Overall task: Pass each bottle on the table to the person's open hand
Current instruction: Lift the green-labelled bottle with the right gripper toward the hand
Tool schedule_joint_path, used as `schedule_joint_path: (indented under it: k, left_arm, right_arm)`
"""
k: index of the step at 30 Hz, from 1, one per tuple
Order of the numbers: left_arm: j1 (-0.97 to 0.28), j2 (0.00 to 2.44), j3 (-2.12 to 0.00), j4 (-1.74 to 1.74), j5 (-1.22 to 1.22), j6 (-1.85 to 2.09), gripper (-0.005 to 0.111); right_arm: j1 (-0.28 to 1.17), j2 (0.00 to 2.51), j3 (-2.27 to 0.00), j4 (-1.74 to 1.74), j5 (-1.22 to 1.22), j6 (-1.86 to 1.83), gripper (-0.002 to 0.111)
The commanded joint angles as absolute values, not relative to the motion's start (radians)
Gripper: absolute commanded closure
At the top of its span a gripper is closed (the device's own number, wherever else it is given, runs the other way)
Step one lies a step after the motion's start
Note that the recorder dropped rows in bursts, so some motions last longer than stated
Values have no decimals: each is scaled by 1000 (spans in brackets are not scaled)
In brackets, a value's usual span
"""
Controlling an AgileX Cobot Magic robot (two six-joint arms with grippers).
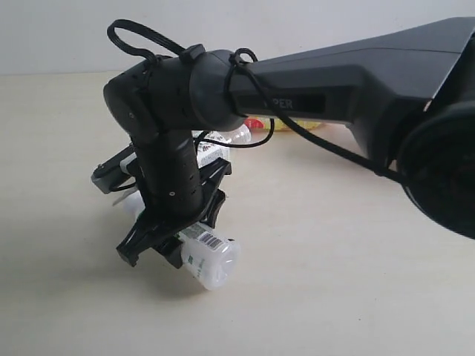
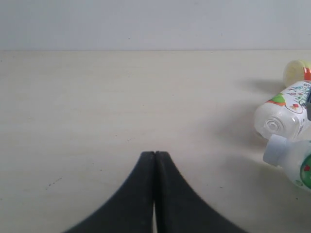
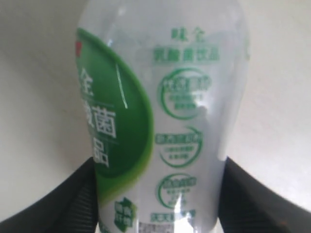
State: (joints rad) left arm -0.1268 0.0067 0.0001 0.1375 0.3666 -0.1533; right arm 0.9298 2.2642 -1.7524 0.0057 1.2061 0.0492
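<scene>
My right gripper (image 1: 174, 237) reaches across to the left of the table (image 1: 334, 282) and is shut on the white bottle with the green label (image 1: 213, 257), which lies on its side. In the right wrist view this bottle (image 3: 184, 121) fills the frame, and both black fingers (image 3: 63, 204) press its sides. Behind the arm lie a clear bottle with a white pictured label (image 1: 221, 142), a red cap (image 1: 254, 124) and a bit of yellow (image 1: 312, 127). My left gripper (image 2: 155, 154) is shut on nothing, over bare tabletop. A person's hand is partly in view behind the right arm.
The left wrist view shows the yellow bottle (image 2: 295, 72), the pictured-label bottle (image 2: 283, 112) and the white green-label bottle (image 2: 291, 162) clustered at its edge. The right arm's dark forearm (image 1: 356, 81) spans the scene from the right. A pale wall stands behind the table.
</scene>
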Motion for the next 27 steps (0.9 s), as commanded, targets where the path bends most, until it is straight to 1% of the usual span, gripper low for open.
schedule_joint_path:
  k: [1,6,10,14,20,27]
  left_arm:
    - [-133,0,0,136,360,-158,107]
    - [-133,0,0,136,360,-158,107]
    - [-133,0,0,136,360,-158,107]
    - [-133,0,0,136,360,-158,107]
    - [-133,0,0,136,360,-158,107]
    - [-133,0,0,136,360,-158,107]
  right_arm:
    - [931,2177,-1752,27,1221,0,108]
    - [919,2056,-1752,21,1221,-15,108]
    - [859,1963,-1752,21,1221,-19,108]
    - [761,1883,-1752,21,1221,-18,108]
    - [565,1785,-1752,21,1221,-15,108]
    - [364,1756,-1752,21,1221,-18,108]
